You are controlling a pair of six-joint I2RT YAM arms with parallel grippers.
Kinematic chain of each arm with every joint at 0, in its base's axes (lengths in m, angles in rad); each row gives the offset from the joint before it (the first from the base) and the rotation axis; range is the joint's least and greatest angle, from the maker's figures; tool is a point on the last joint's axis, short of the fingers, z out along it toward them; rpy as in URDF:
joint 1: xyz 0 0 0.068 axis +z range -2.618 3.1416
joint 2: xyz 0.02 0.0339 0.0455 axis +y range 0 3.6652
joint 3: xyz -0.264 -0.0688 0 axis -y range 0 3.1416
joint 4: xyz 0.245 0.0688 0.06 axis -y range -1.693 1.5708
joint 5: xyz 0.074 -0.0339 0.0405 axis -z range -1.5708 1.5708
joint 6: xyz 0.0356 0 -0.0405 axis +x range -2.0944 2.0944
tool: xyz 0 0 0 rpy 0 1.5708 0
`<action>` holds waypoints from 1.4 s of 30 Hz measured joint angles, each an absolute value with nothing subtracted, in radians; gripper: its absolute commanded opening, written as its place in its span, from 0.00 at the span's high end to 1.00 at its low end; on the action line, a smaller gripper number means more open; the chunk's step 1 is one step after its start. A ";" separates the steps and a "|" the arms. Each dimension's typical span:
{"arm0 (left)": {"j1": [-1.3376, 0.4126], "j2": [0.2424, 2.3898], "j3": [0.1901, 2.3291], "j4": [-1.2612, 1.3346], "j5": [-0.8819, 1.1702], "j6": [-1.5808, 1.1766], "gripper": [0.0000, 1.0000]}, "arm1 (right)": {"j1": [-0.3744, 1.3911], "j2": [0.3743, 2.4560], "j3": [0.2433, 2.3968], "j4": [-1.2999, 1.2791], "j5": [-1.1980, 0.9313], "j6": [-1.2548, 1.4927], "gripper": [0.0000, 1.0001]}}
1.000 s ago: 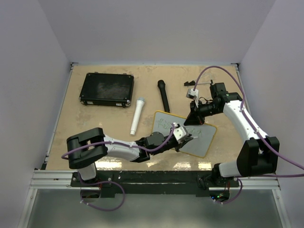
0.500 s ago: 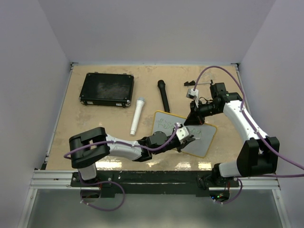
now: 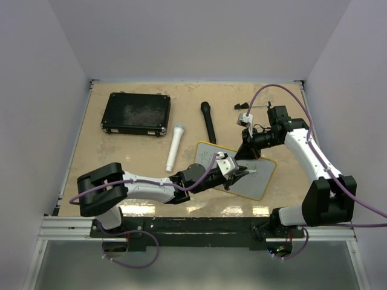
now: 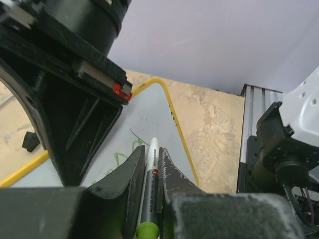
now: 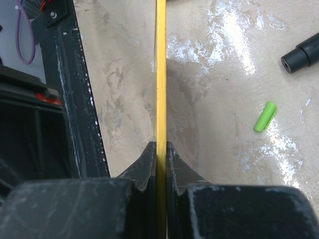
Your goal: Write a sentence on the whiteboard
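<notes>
Your left claw (image 4: 152,152) pinches the marker (image 4: 151,174), tip at the whiteboard (image 3: 257,181) held above the near worktop (image 3: 133,157). Your right claw (image 5: 159,147) pinches its far rim. Bare board lies right of the tip.

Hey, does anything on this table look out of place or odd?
A small green cap lies loose on the table, apart from the marker clamped in the left gripper. The whiteboard is held askew to the table edges, its yellow rim pinched by the right gripper.
</notes>
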State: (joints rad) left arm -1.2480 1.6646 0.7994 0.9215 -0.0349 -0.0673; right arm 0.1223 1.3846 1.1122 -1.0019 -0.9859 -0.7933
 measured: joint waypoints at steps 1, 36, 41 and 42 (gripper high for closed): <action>-1.248 1.651 0.796 0.926 -0.033 -0.067 1.00 | 0.122 1.385 1.112 -1.002 -0.986 -0.793 1.00; -1.246 1.615 0.722 0.982 -0.056 -0.092 1.00 | 0.122 1.385 1.111 -1.002 -0.986 -0.793 1.00; -1.246 1.615 0.721 0.983 -0.056 -0.094 1.00 | 0.122 1.385 1.111 -1.002 -0.986 -0.793 1.00; -1.246 1.615 0.721 0.983 -0.056 -0.094 1.00 | 0.122 1.385 1.111 -1.002 -0.986 -0.793 1.00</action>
